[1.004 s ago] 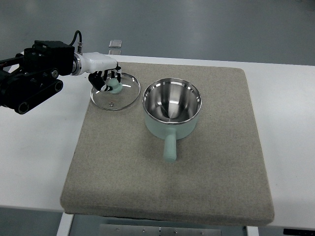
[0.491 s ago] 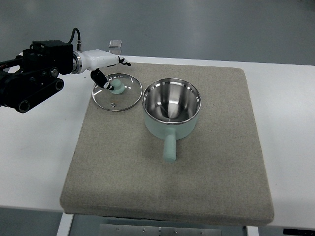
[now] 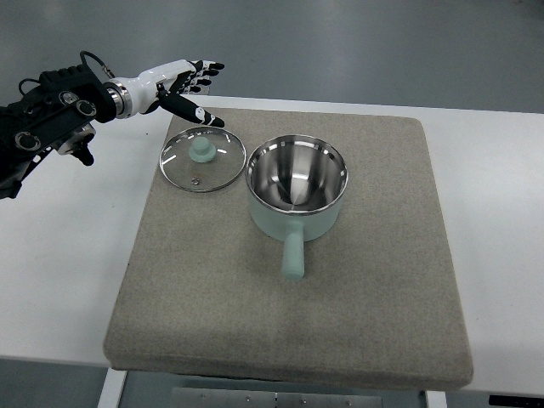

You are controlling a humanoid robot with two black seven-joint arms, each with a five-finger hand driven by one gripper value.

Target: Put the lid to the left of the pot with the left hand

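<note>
A round glass lid with a mint-green knob lies flat on the grey mat, just left of the pot and nearly touching its rim. The pot is mint green with a steel inside and a handle pointing toward the near edge. My left hand is above and behind the lid, lifted clear of it, fingers spread and holding nothing. Its black arm comes in from the upper left. The right arm is out of view.
The grey mat covers most of the white table. A small clear object sits at the table's far edge behind the hand.
My left hand let go of the lid's knob, opened its fingers and rose up and back. The lid stayed flat on the mat left of the pot.
</note>
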